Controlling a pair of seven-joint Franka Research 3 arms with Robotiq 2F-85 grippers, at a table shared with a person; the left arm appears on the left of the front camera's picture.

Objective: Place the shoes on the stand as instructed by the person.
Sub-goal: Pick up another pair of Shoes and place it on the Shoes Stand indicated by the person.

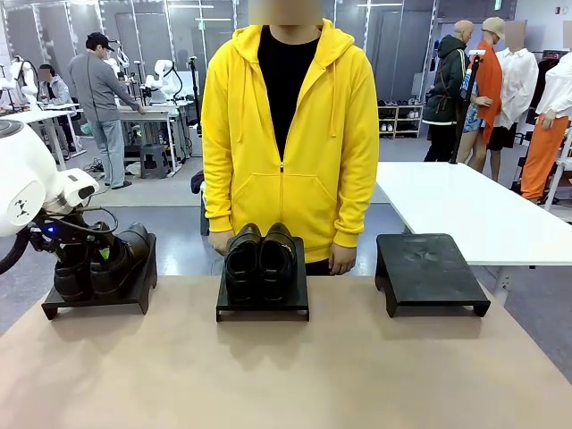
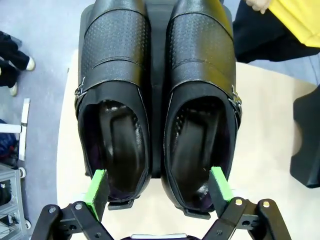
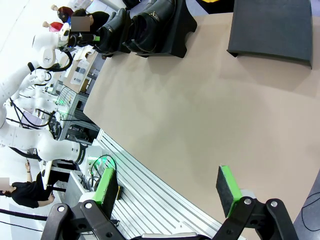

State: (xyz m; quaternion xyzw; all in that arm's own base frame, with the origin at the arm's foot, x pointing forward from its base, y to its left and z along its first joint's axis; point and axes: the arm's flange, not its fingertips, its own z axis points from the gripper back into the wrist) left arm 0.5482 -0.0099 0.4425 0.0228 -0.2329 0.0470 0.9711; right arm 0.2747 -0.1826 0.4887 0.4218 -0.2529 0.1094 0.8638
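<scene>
One pair of glossy black shoes (image 1: pixel 260 257) stands side by side on the middle black stand (image 1: pixel 263 307), right in front of the person (image 1: pixel 288 125) in the yellow hoodie. The other pair (image 1: pixel 121 257) is on the left stand (image 1: pixel 96 302). My left gripper (image 1: pixel 94 259) is down at that pair's heels. In the left wrist view it (image 2: pixel 159 189) is open wide, and its green pads (image 2: pixel 97 192) span the heel openings of both shoes (image 2: pixel 116 100). My right gripper (image 3: pixel 167 192) hangs open over bare tabletop, holding nothing.
A third black stand (image 1: pixel 429 268) at the right of the tan table (image 1: pixel 286 375) is bare; it appears again in the right wrist view as the stand (image 3: pixel 270 25). The person's hands hang beside the middle stand. A white table (image 1: pixel 465 210) and other people are behind.
</scene>
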